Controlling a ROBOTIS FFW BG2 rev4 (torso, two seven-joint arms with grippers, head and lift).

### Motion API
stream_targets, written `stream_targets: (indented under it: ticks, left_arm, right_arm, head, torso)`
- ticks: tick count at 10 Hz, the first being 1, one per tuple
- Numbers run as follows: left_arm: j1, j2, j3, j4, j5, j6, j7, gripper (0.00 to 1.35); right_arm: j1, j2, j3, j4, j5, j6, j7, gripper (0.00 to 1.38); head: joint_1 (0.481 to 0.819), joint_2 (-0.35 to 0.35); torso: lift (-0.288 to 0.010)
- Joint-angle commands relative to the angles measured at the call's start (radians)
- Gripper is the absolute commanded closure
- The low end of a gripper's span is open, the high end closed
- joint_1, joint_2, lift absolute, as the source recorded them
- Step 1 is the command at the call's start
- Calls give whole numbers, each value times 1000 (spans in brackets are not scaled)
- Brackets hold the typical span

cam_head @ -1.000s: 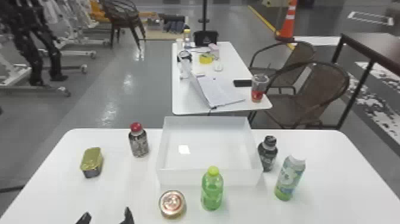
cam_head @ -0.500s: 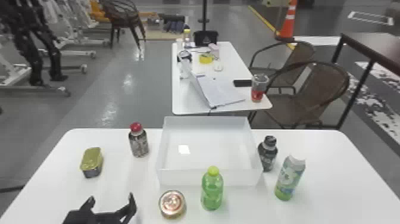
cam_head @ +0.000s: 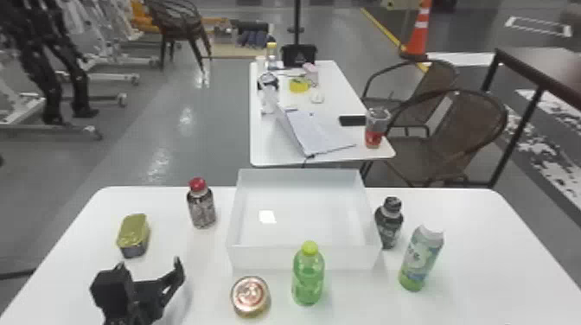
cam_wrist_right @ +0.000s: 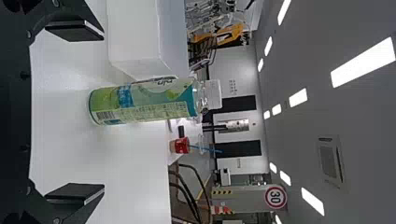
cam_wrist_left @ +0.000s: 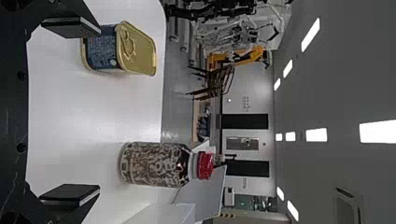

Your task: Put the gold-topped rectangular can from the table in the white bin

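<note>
Your left claw (cam_head: 149, 262) is wide open and holds nothing. The gold-topped can (cam_head: 133, 231) sits on the table (cam_head: 497, 259), just past that claw, outside the white bin (cam_head: 259, 258). In the left wrist view, one finger hides a bit of the can. Your right claw (cam_wrist_right: 103, 112) is wide open and empty. The green bottle (cam_head: 308, 278) hides part of the bin's front wall.

The rectangular can (cam_head: 134, 235) stands upright on the table (cam_head: 497, 259), its top gold and its sides seemingly dark blue. Well apart from it, the white bin (cam_head: 259, 258) sits flat, open at the top.
</note>
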Motion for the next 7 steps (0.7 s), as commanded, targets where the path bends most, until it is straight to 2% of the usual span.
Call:
stream_targets:
  ticks: [1,4,7]
  left_arm:
    - [-46,29,-10,43,27,29,0,127]
    - [-123,46,31,127,50,95,-74,125]
    - [-186,65,67,165,-1,142,-86,125]
  right_arm:
    - [-5,1,0,2,1,2,2,145]
    - [-10,1,0,3,0,2,2,145]
    - [-21,1,0,8,0,2,9,145]
  head:
    - [549,0]
    - [549,0]
    - [549,0]
  torso:
    - [-100]
    - [-100]
    - [-100]
